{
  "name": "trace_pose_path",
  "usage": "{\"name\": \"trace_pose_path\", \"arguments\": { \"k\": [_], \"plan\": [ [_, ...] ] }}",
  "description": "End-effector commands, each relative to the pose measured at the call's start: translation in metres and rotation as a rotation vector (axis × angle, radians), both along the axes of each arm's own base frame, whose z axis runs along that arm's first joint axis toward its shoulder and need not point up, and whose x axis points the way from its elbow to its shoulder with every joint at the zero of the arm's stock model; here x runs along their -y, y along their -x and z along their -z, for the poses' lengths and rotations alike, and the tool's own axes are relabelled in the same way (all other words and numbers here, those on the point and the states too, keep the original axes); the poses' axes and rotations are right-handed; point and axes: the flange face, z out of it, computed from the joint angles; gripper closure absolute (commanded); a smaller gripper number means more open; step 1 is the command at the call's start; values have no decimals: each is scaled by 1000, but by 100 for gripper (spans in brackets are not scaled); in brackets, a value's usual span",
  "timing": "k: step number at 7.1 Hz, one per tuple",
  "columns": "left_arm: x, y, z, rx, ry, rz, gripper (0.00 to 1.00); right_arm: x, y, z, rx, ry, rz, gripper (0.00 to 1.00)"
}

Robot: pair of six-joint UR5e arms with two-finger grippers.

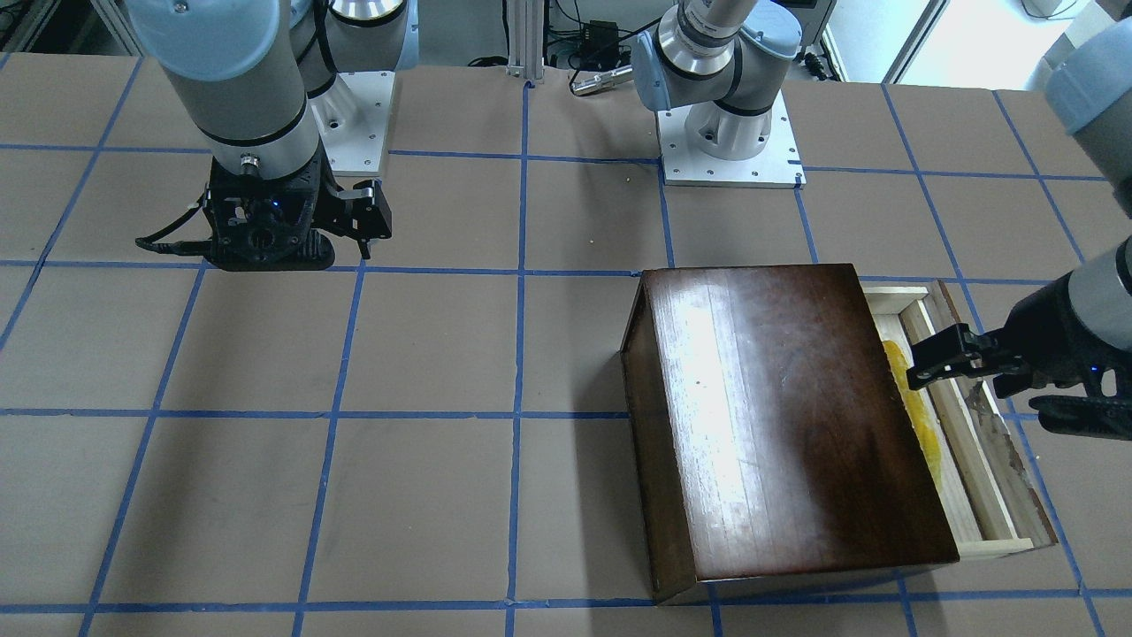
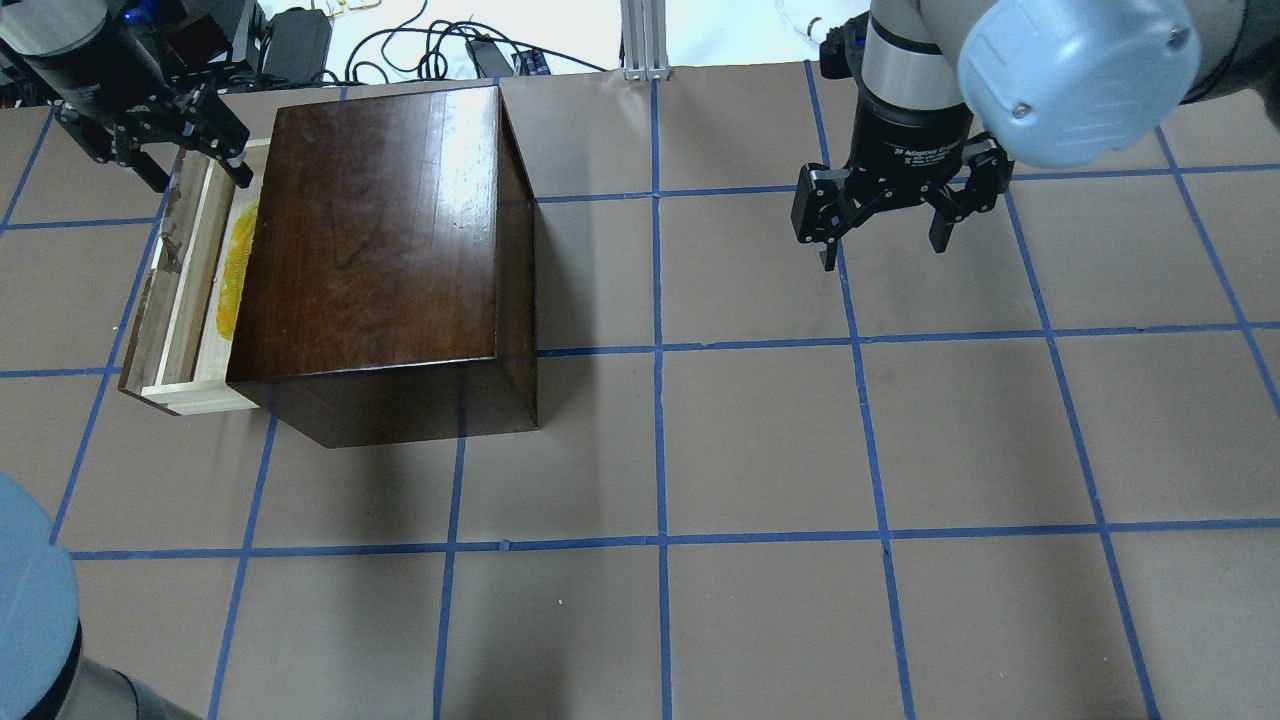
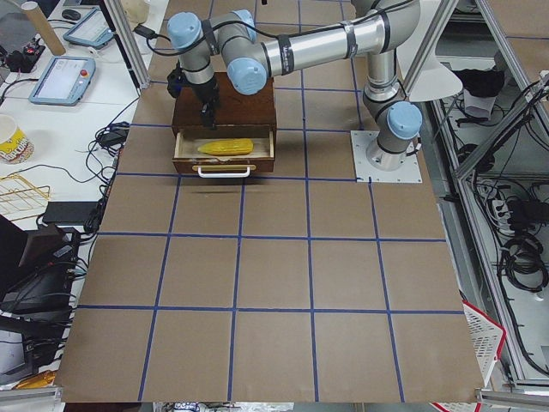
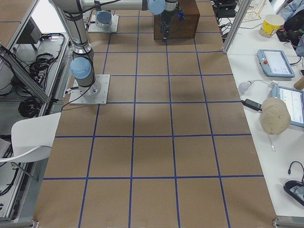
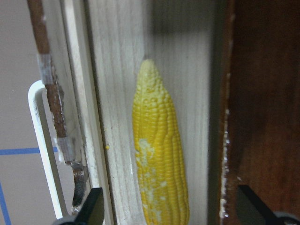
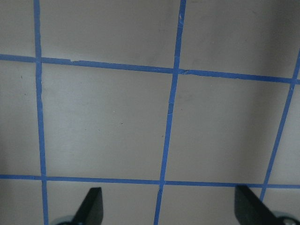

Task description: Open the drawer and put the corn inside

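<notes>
Brown table (image 2: pixel 760 440) with a blue tape grid, desks and cables round the edges. You have the dark glossy box (image 2: pixel 380 230) right beside the left gripper (image 2: pixel 200 180), on its inner side. The drawer (image 2: pixel 185 270) is pulled out directly under that claw. The claw's jaws are spread wide and hold nothing, hanging above the drawer's far end.

The right gripper (image 2: pixel 883 250) is well apart from the box, jaws also spread, empty, over bare table. Its wrist view gives you only tape lines and two fingertips (image 6: pixel 91 206).

The corn (image 5: pixel 159 159) lies flat in the drawer below the left claw, lengthwise along the tray, between the two fingertips in the left wrist view, with its pointed end away from the camera. It is not touching either finger.

The views differ. Overhead and front-facing show you only a yellow sliver, because the box top hides the rest. The left wrist view shows the kernels, a pale patch on them, and the white wire handle (image 5: pixel 44 154) on the chipped front. Exterior left shows the whole cob and the drawer front. In exterior right the box hides the drawer.
</notes>
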Motion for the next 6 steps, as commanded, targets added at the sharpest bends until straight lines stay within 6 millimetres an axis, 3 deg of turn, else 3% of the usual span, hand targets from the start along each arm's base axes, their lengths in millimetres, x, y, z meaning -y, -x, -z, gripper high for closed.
{"name": "trace_pose_path", "arguments": {
  "k": [1,2,3,6],
  "plan": [
    [-14,59,-33,17,28,-52,0,0,0,0,2,0,-1,0],
    [-27,103,-42,22,32,-48,0,0,0,0,0,0,-1,0],
    [-41,127,-36,21,15,-47,0,0,0,0,0,0,1,0],
    [-88,137,-28,21,-5,-39,0,0,0,0,1,0,1,0]
  ]
}}
